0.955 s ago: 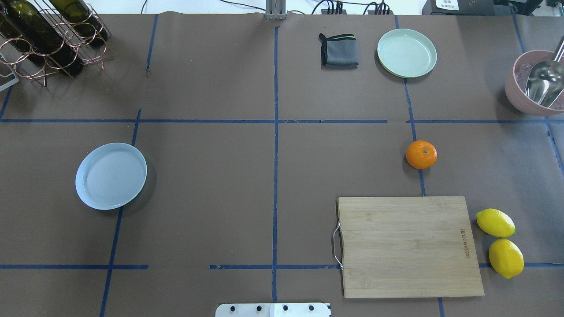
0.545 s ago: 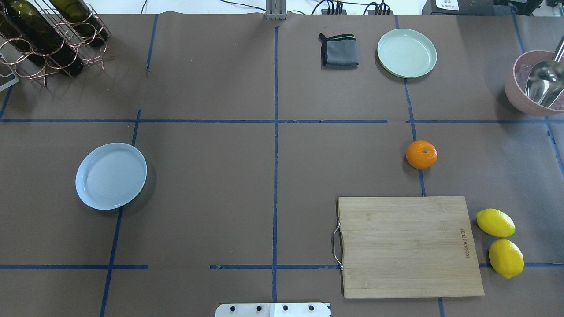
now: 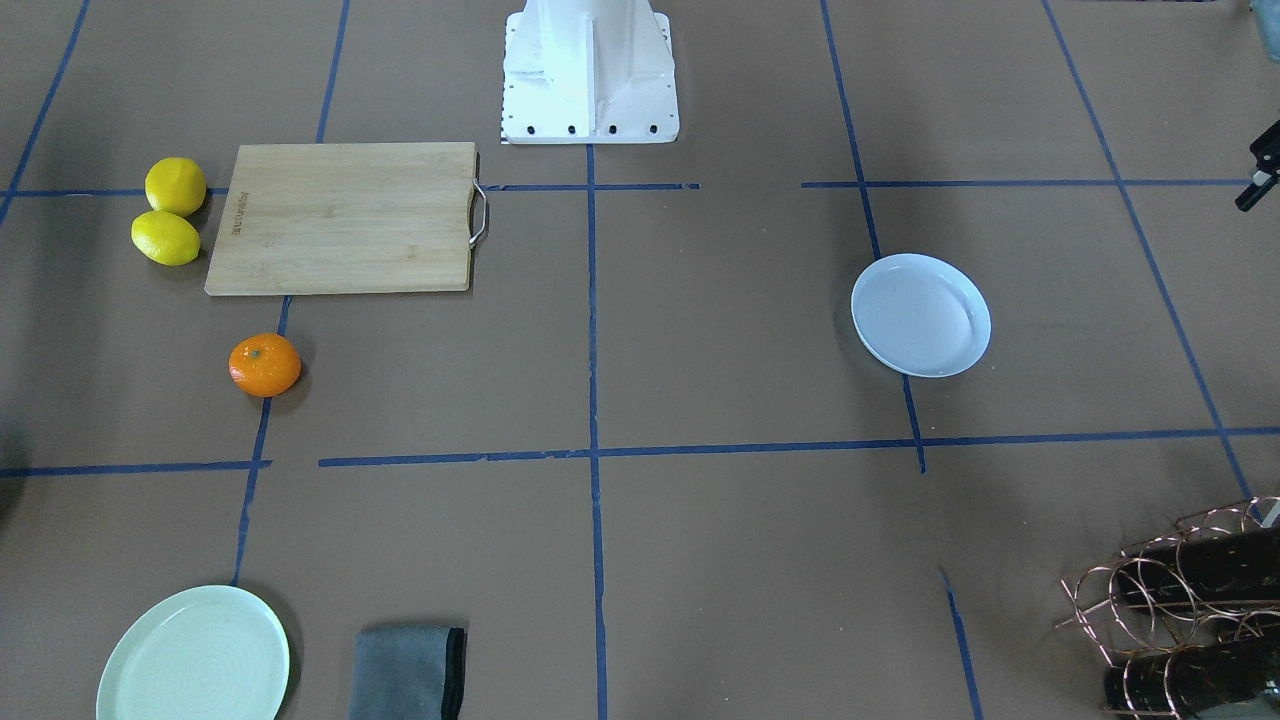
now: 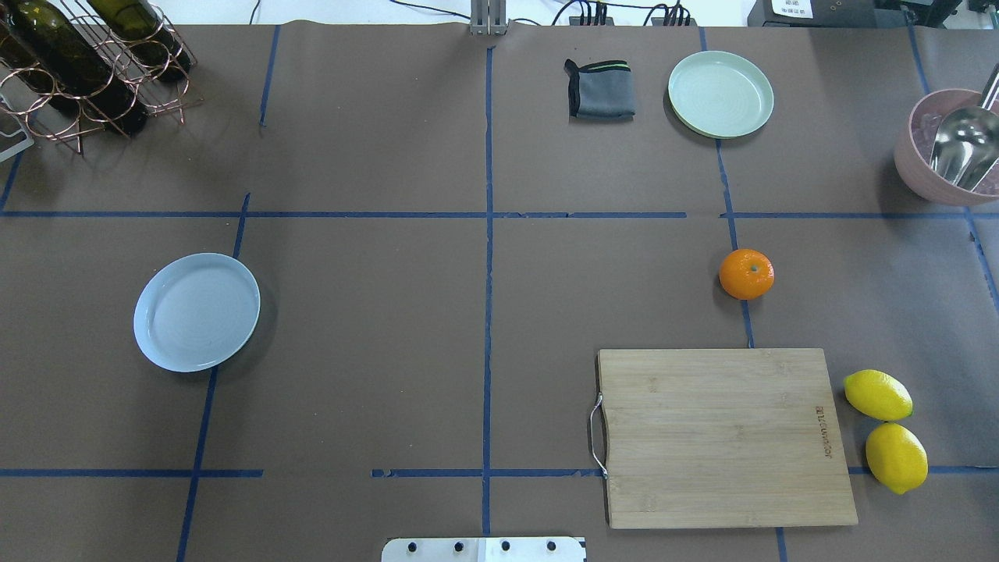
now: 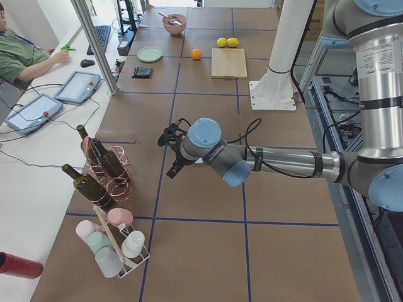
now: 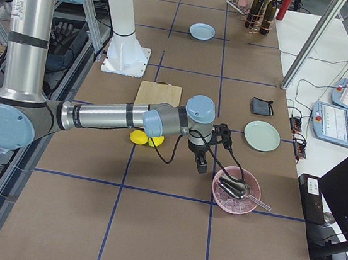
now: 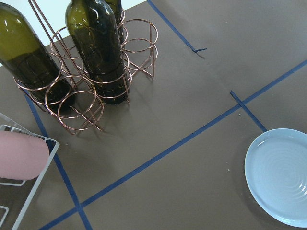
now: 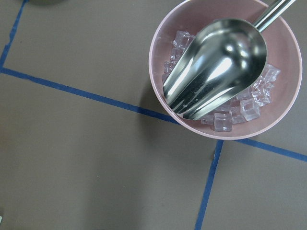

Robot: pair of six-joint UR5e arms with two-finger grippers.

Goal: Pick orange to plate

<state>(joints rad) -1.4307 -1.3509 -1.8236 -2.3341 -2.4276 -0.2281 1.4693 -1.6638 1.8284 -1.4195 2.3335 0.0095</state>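
Observation:
The orange (image 4: 747,274) sits on a blue tape line on the table's right half, just beyond the cutting board; the front-facing view also has the orange (image 3: 265,365). The bluish-white plate (image 4: 197,311) lies bare on the left half, and the plate (image 7: 280,175) fills the lower right corner of the left wrist view. My left gripper (image 5: 171,171) hangs near the wine rack, well away from the plate; I cannot tell its state. My right gripper (image 6: 201,166) hovers beside the pink bowl, off to the right of the orange; its state cannot be told either.
A wooden cutting board (image 4: 722,437) lies near the robot with two lemons (image 4: 877,394) at its right. A mint-green plate (image 4: 720,94) and a folded grey cloth (image 4: 599,90) sit at the far side. A pink bowl (image 8: 163,38) holds ice and a metal scoop. A copper bottle rack (image 4: 78,62) stands far left.

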